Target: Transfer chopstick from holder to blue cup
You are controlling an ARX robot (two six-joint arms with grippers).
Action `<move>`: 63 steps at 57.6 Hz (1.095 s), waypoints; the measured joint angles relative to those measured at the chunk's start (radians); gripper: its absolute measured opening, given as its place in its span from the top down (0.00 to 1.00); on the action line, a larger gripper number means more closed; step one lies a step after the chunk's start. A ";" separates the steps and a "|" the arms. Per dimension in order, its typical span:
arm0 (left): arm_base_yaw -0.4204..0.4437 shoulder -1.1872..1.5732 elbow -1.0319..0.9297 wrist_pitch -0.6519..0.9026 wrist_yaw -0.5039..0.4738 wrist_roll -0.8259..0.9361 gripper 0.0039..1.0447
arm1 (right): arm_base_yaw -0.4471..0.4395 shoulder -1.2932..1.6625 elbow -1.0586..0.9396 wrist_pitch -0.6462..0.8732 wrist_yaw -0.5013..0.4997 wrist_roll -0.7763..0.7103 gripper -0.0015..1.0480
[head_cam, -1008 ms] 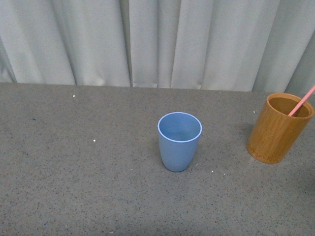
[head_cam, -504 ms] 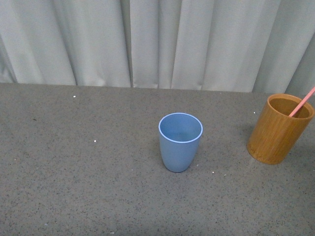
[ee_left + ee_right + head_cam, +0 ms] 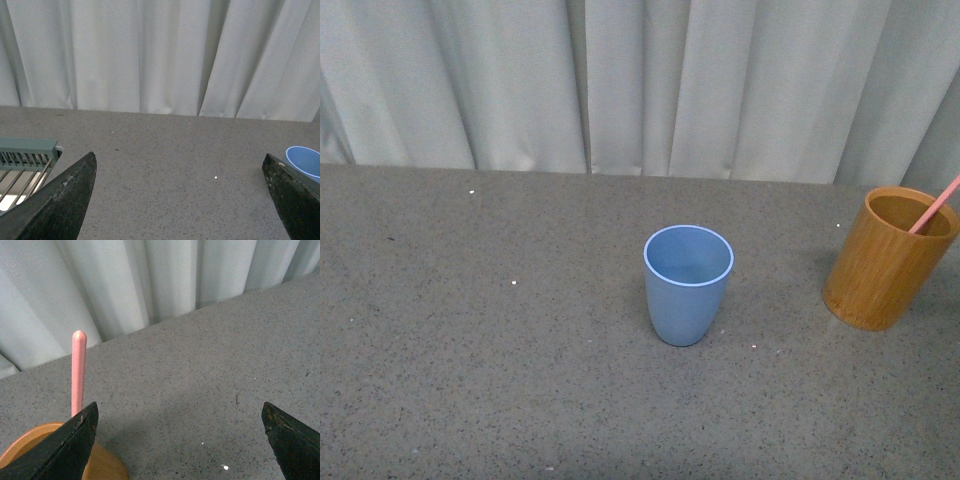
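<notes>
A grey speckled table (image 3: pixel 470 350) runs across the front view, with a pale pleated curtain (image 3: pixel 640 80) hanging behind it. No arm shows in this view. A few white specks lie on the left part of the table. Near the middle stands the blue cup (image 3: pixel 687 290), upright, with nothing visible inside it. Well apart from it, at the right edge, stands the round wooden holder (image 3: pixel 885 265), also upright. The pink chopstick (image 3: pixel 935 205) sits inside the holder, leaning against its far rim and slanting up and out of the picture to the right.

In the left wrist view the left gripper (image 3: pixel 179 156) has its two dark fingers (image 3: pixel 60 205) spread wide apart, with only bare table between them. A grey-green slatted rack (image 3: pixel 25 150) shows beside one finger, and the rim of the cup (image 3: pixel 304 162) beside the other.

In the right wrist view the right gripper (image 3: pixel 179 405) is likewise spread wide and holds nothing. The chopstick (image 3: pixel 77 375) rises from the holder (image 3: pixel 107 465) just beside one finger, outside the gap, its lower part hidden behind that finger.
</notes>
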 joint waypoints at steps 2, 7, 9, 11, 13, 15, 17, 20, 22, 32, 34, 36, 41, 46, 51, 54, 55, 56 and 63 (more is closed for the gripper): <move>0.000 0.000 0.000 0.000 0.000 0.000 0.06 | 0.002 0.013 0.008 0.000 0.002 0.001 0.09; 0.000 0.000 0.000 0.000 0.000 0.000 0.06 | 0.011 0.040 0.027 -0.002 0.008 0.003 0.09; 0.000 0.000 0.000 0.000 0.000 0.000 0.06 | 0.016 0.046 0.033 -0.002 0.011 0.003 0.09; 0.000 0.000 0.000 0.000 0.000 0.000 0.06 | 0.023 0.050 0.039 -0.004 0.013 0.003 0.09; 0.000 0.000 0.000 0.000 0.000 0.000 0.06 | 0.029 0.054 0.045 -0.006 0.017 0.003 0.09; 0.000 0.000 0.000 0.000 0.000 0.000 0.06 | 0.035 0.055 0.051 -0.008 0.018 0.004 0.09; 0.000 0.000 0.000 0.000 0.000 0.000 0.06 | 0.040 0.056 0.058 -0.011 0.019 0.004 0.09; 0.000 0.000 0.000 0.000 0.000 0.000 0.06 | 0.048 0.056 0.067 -0.016 0.022 0.004 0.09; 0.000 0.000 0.000 0.000 0.000 0.000 0.06 | 0.052 0.056 0.072 -0.019 0.024 0.005 0.09; 0.000 0.000 0.000 0.000 0.000 0.000 0.06 | 0.061 0.067 0.101 -0.044 0.039 0.011 0.09; 0.000 0.000 0.000 0.000 0.000 0.000 0.06 | 0.061 0.076 0.113 -0.051 0.045 0.012 0.09; 0.000 0.000 0.000 0.000 0.000 0.000 0.06 | 0.062 0.086 0.128 -0.058 0.050 0.018 0.09; 0.000 0.000 0.000 0.000 0.000 0.000 0.06 | 0.067 0.109 0.155 -0.066 0.064 0.023 0.09; 0.000 0.000 0.000 0.000 0.000 0.000 0.06 | 0.076 0.134 0.179 -0.074 0.078 0.025 0.09; 0.000 0.000 0.000 0.000 0.000 0.000 0.06 | 0.084 0.151 0.193 -0.077 0.083 0.025 0.09; 0.000 0.000 0.000 0.000 0.000 0.000 0.06 | 0.087 0.157 0.198 -0.078 0.087 0.025 0.09; 0.000 0.000 0.000 0.000 0.000 0.000 0.06 | 0.088 0.159 0.201 -0.079 0.089 0.025 0.09; 0.000 0.000 0.000 0.000 0.000 0.000 0.06 | 0.090 0.161 0.203 -0.080 0.090 0.025 0.09; 0.000 0.000 0.000 0.000 0.000 0.000 0.06 | 0.090 0.172 0.217 -0.084 0.102 0.025 0.09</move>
